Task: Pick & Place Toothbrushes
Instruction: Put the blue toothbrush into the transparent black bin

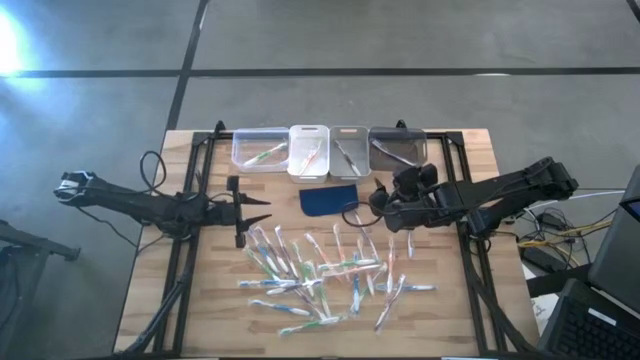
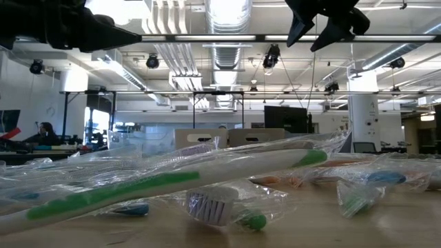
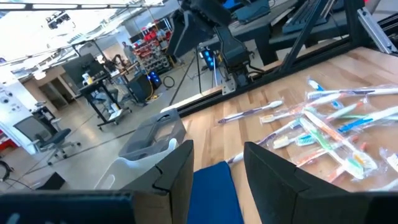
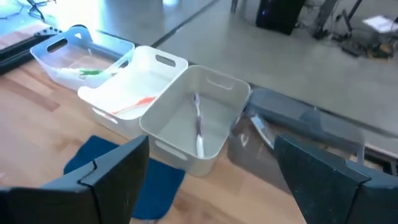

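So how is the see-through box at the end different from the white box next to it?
The clear plastic bin lets you see through its walls, while the white plastic bin is solid. The clear one holds a toothbrush with green on it; the white one holds one with orange-red. The clear bin sits at the end of the row, the white one inside it. Both are open-topped, with handle slots.

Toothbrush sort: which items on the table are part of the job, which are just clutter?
Part of the job:
- toothbrushes heaped on the table
- four bins along the far edge, each holding a brush
- left gripper, open, empty
- right gripper, open, empty

Just lying about:
- dark blue pad
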### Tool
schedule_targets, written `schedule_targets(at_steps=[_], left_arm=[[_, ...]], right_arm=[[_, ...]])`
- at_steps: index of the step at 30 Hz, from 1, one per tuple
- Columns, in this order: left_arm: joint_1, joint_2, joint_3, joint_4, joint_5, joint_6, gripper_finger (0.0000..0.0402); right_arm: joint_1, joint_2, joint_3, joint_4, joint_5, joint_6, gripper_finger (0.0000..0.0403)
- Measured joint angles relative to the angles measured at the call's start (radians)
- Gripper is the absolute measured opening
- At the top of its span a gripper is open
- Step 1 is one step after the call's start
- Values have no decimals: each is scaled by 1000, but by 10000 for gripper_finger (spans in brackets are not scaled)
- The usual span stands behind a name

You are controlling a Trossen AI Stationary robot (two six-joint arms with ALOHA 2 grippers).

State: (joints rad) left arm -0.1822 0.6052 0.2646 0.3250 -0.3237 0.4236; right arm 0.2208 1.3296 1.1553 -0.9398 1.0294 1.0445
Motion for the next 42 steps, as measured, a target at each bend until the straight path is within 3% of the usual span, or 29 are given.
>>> schedule_targets(at_steps=[11,16,23,27,29,34,42], left_arm=[[0,0,3,84,0,3,147],[0,0,2,82,0,-23,147],[0,0,2,76,0,-26,147],[0,0,1,75,0,-26,147],[0,0,1,75,0,-26,147],[0,0,0,56,0,-33,147],[0,0,0,6,0,-36,147]], right_arm=[[-23,0,0,89,38,-135,304],[-33,0,0,228,40,-307,284],[-31,0,0,501,42,-723,258],[-34,-1,0,581,46,-822,244],[-42,-1,0,602,13,-887,237],[-52,-1,0,566,-210,-1009,221],[-5,-1,0,301,-349,-824,197]])
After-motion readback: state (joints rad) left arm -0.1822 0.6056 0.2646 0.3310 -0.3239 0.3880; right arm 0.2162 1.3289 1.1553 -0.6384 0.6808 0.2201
